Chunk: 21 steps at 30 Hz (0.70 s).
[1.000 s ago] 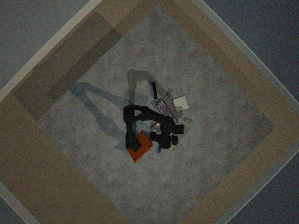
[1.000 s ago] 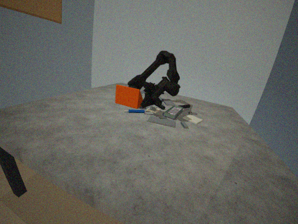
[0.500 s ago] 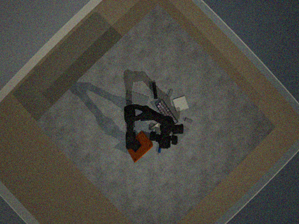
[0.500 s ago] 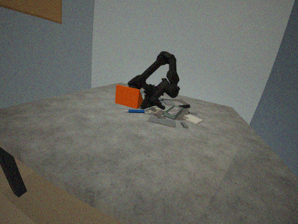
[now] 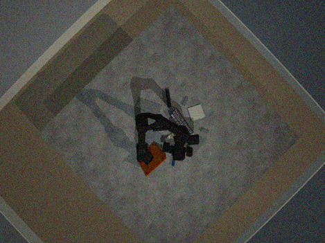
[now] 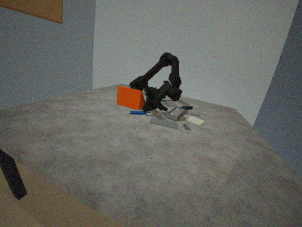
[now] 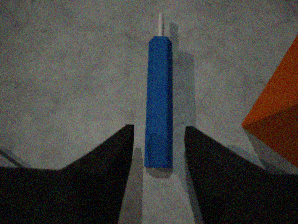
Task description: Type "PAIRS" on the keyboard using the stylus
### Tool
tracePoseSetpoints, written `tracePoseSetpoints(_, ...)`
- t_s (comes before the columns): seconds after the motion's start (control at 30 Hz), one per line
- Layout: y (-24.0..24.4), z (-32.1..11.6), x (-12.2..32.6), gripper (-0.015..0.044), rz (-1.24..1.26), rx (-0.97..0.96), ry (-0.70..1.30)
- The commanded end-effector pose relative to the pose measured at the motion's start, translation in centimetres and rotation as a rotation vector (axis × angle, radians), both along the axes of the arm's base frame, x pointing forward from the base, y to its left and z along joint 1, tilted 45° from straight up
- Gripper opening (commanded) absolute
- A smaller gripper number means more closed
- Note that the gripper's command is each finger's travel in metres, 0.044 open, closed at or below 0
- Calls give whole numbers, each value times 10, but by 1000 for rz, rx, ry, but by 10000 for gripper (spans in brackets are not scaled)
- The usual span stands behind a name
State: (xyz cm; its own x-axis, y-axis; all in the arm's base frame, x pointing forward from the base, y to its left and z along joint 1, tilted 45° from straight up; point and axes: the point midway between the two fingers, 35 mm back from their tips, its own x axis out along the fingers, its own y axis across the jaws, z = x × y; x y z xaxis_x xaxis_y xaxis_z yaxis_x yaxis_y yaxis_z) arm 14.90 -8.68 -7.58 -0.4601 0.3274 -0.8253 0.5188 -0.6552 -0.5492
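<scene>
The stylus (image 5: 173, 163) (image 6: 138, 112) (image 7: 159, 100) has a thick blue body and a thin pale tip. It lies on the desk, its tip pointing away from the gripper in the wrist view. My gripper (image 6: 155, 109) (image 7: 159, 132) is open, with one fingertip on each side of the stylus's rear part and a gap on both sides. The top view hides the fingertips under the arm. The keyboard (image 5: 179, 117) (image 6: 176, 113) lies beside the arm, with rows of small keys; its key letters are too small to read.
A large orange block (image 5: 157, 158) (image 6: 128, 96) (image 7: 282, 100) stands close to the stylus, right of the fingers in the wrist view. A white square pad (image 5: 197, 112) (image 6: 196, 120) and a black bar (image 5: 168, 97) (image 6: 187, 107) lie near the keyboard.
</scene>
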Motion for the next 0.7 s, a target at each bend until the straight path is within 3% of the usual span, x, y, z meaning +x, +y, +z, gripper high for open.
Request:
tracePoseSetpoints(0.0,3,-3,0,150,-4,3,3)
tracePoseSetpoints(0.27,-32,32,-6,150,-4,1,4)
tracePoseSetpoints(0.67,-27,27,-5,150,-4,2,4)
